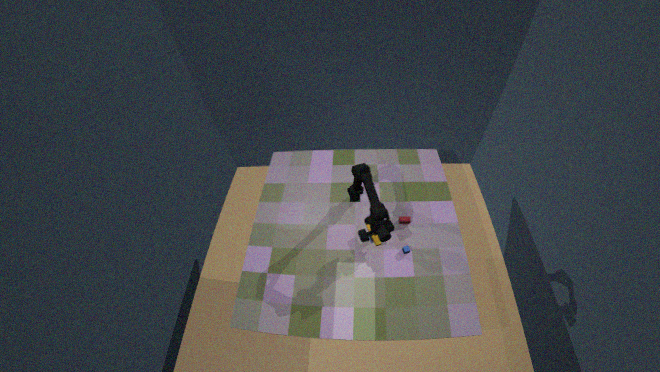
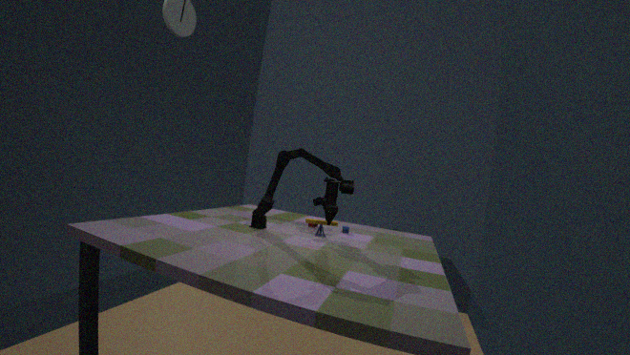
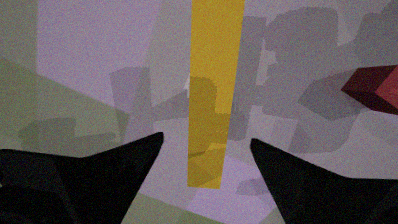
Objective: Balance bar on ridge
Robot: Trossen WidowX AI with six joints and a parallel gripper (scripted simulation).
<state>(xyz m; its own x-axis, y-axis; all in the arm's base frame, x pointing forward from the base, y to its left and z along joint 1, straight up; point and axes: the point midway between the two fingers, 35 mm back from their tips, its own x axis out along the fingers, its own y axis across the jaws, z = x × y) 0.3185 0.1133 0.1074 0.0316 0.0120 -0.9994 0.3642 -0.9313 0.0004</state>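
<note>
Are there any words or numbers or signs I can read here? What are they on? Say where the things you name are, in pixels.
There are none that I can read.
The yellow bar [image 1: 376, 240] [image 2: 312, 221] [image 3: 212, 65], the red block [image 1: 404, 220] [image 3: 371, 89] and the blue cube [image 1: 406, 249] [image 2: 346, 230] show no writing.
The pale round thing on the wall [image 2: 179, 18] has a dark line, but no numbers can be made out.
</note>
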